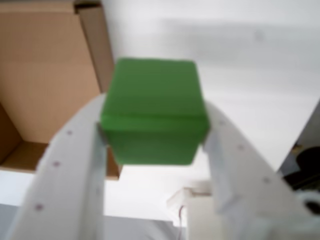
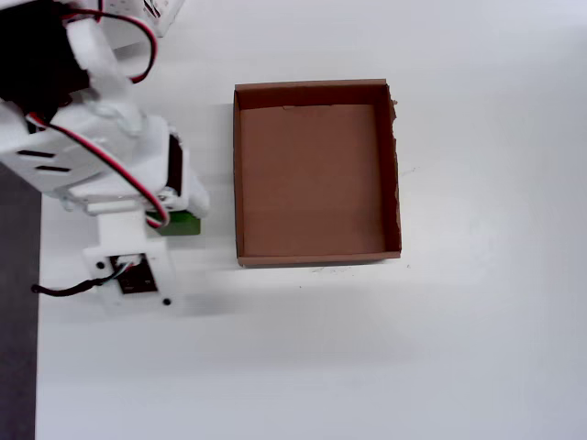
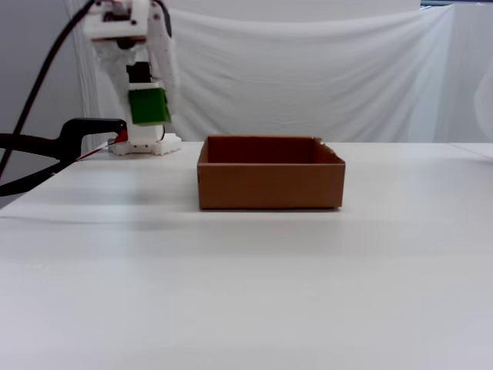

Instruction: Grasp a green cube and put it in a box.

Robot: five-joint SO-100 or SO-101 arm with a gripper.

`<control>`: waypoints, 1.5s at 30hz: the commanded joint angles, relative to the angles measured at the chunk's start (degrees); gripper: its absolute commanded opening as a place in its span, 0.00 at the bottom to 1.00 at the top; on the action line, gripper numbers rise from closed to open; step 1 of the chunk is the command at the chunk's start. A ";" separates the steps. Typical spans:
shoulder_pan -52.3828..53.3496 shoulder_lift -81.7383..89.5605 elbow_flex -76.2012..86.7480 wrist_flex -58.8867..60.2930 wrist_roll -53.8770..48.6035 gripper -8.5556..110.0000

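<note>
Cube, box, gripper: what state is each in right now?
Cube: gripped between the fingers, lifted clear of the table, outside the box.
Box: empty, open top, flat on the table.
Gripper: shut on the cube, held in the air left of the box in the overhead view.

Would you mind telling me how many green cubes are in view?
1. The green cube is held in the gripper, raised above the table, left of the box in the fixed view. The box looks empty from overhead.

A makeshift lab — bare white table [image 3: 246, 293] and hung white sheet [image 3: 308, 77] backdrop.
</note>
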 commanded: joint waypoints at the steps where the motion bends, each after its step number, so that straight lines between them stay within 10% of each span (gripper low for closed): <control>1: -5.80 3.87 -3.16 2.29 2.20 0.19; 16: -26.10 -10.28 -3.60 0.35 11.16 0.19; 45: -28.56 -31.20 -12.92 -6.33 11.95 0.20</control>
